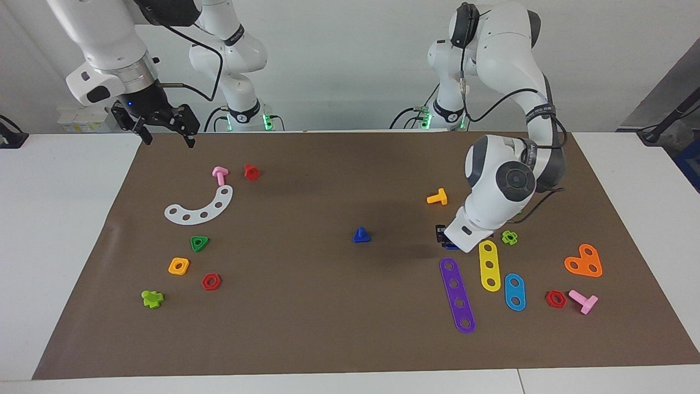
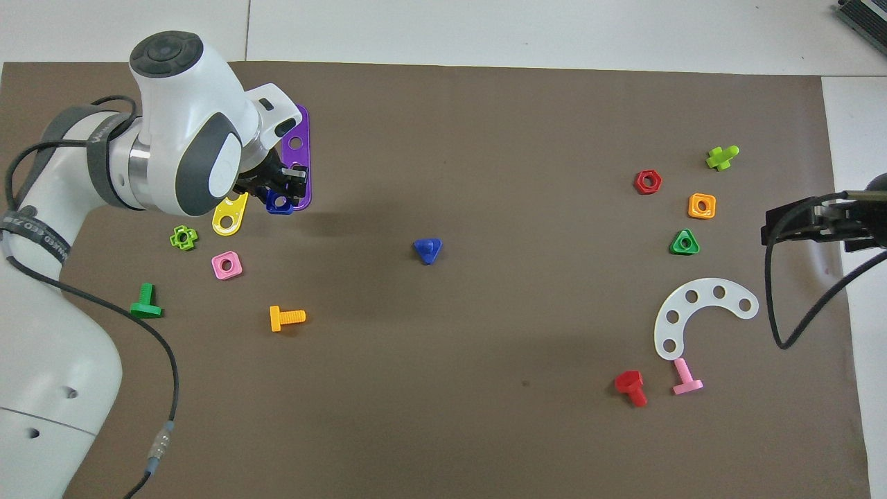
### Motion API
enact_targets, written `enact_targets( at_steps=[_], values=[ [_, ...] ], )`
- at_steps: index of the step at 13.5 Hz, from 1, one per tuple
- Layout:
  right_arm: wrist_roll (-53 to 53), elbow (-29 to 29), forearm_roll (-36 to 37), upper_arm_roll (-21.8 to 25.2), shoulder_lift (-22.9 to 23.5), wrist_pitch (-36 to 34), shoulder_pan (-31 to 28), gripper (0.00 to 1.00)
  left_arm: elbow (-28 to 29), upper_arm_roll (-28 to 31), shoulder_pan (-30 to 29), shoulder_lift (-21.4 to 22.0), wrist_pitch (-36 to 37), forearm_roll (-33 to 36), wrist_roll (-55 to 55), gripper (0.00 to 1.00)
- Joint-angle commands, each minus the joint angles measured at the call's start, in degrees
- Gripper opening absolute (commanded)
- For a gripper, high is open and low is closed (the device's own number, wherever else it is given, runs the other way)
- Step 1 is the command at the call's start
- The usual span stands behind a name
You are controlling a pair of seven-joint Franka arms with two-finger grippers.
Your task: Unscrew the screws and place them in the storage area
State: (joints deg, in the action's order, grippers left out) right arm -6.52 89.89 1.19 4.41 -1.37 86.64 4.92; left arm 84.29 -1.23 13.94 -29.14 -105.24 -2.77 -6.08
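Observation:
A dark-blue screw (image 1: 361, 236) stands on its triangular head, stem up, alone in the middle of the brown mat (image 1: 328, 328); it also shows in the overhead view (image 2: 427, 250). My left gripper (image 1: 444, 236) is above the mat, holding a dark-blue square nut (image 2: 280, 203) near the end of a purple strip (image 2: 298, 152). The overhead view shows the left gripper (image 2: 280, 184) too. My right gripper (image 1: 165, 131) waits open and empty, raised over the mat's edge at the right arm's end, also seen from overhead (image 2: 769, 225).
Yellow (image 1: 488, 265) and blue (image 1: 514, 291) strips, an orange heart plate (image 1: 583, 261), an orange bolt (image 1: 437, 197) and small nuts lie around the left gripper. A white curved plate (image 1: 199, 208), pink (image 1: 220, 175) and red (image 1: 251, 172) bolts and several nuts lie toward the right arm's end.

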Motion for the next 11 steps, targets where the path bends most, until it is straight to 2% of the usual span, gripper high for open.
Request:
enact_targets(
  at_steps=[1,6,7,10,11],
  values=[
    [1.07,1.17,-0.83,-0.2,-1.18,0.02,-0.44,1.0,15.34,-0.26,-0.4,8.11,-8.46,-1.01,2.56,0.29],
    [1.07,1.17,-0.83,-0.2,-1.18,0.02,-0.44,1.0,25.11,-0.17,0.39,11.37,-16.04,-1.01,1.69,0.32],
    [1.07,1.17,-0.83,-0.2,-1.18,0.02,-0.44,1.0,25.48,-0.17,0.39,11.47,-16.49,-1.01,1.6,0.41],
    [1.07,1.17,-0.83,-0.2,-1.18,0.02,-0.44,1.0,24.7,0.0,0.3,11.47,-16.67,-1.01,1.51,0.96],
    [1.07,1.17,-0.83,-0.2,-1.18,-0.24,-0.44,1.0,24.0,0.0,0.13,11.47,-16.75,-1.01,1.68,1.0]
  ],
)
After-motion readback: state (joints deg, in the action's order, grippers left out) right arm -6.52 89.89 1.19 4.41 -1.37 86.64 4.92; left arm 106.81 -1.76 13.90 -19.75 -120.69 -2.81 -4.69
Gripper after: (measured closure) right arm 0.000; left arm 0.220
